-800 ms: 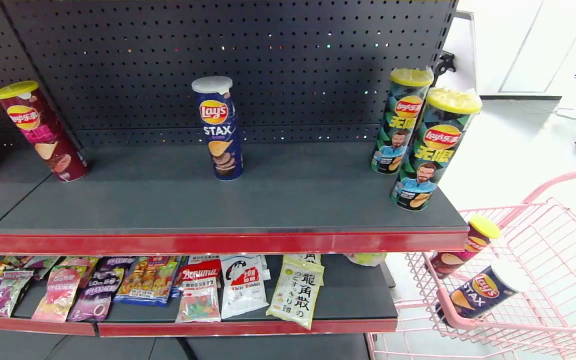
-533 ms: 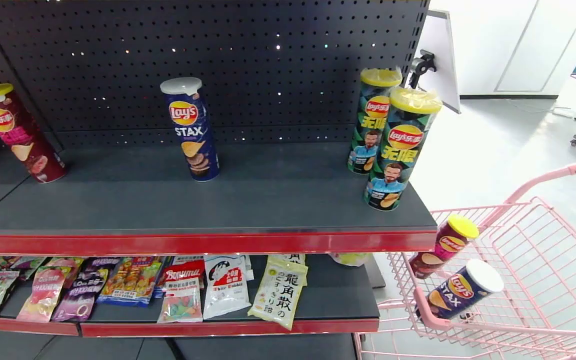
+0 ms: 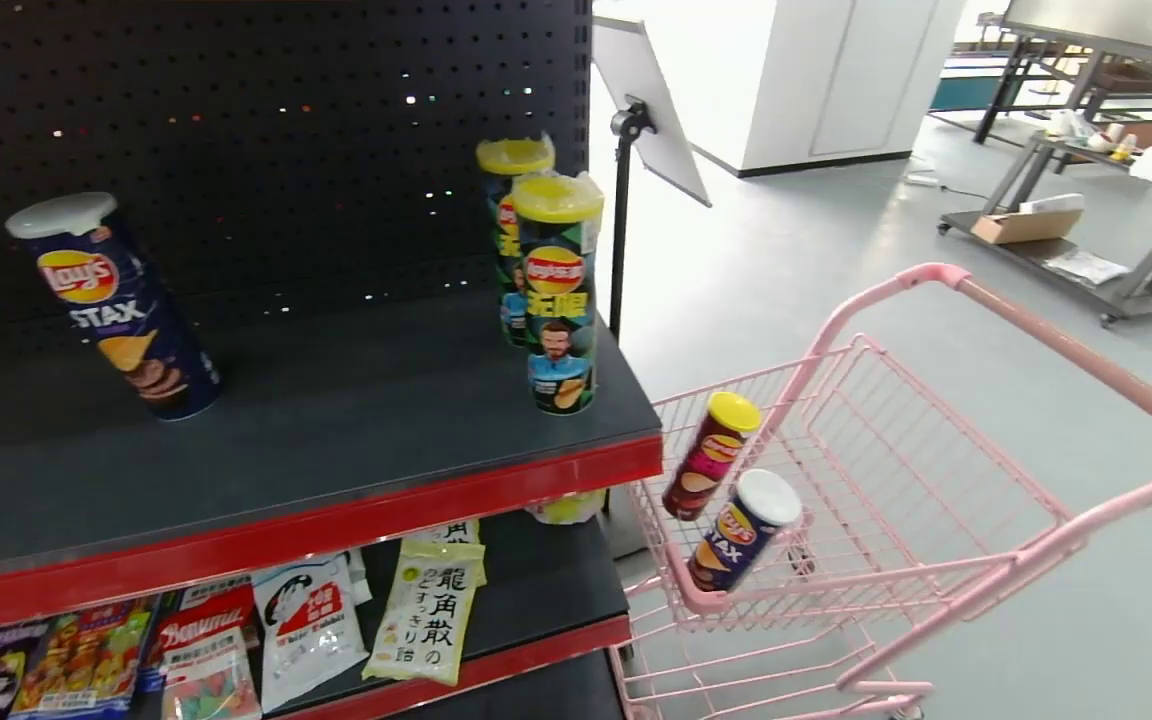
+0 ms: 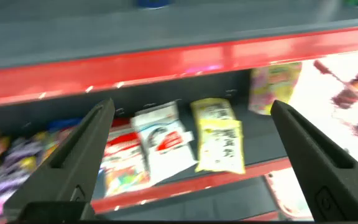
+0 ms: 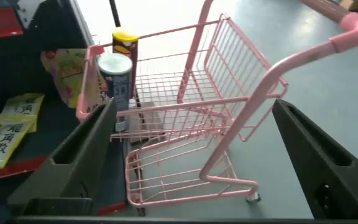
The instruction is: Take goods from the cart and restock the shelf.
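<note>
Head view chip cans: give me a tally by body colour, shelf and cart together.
Navy: 2, shelf navy can, cart navy can.
Green: 2, front green can, rear green can, both on the top shelf.
Maroon: 1, maroon can in the cart.
Total: 5 cans.

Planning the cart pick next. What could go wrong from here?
1. Maroon chip can and blue chip can lean close together in a corner of the pink cart: grabbing one may topple the other.
2. Front green chip can stands near the shelf end; carrying a can past might knock it off.
</note>
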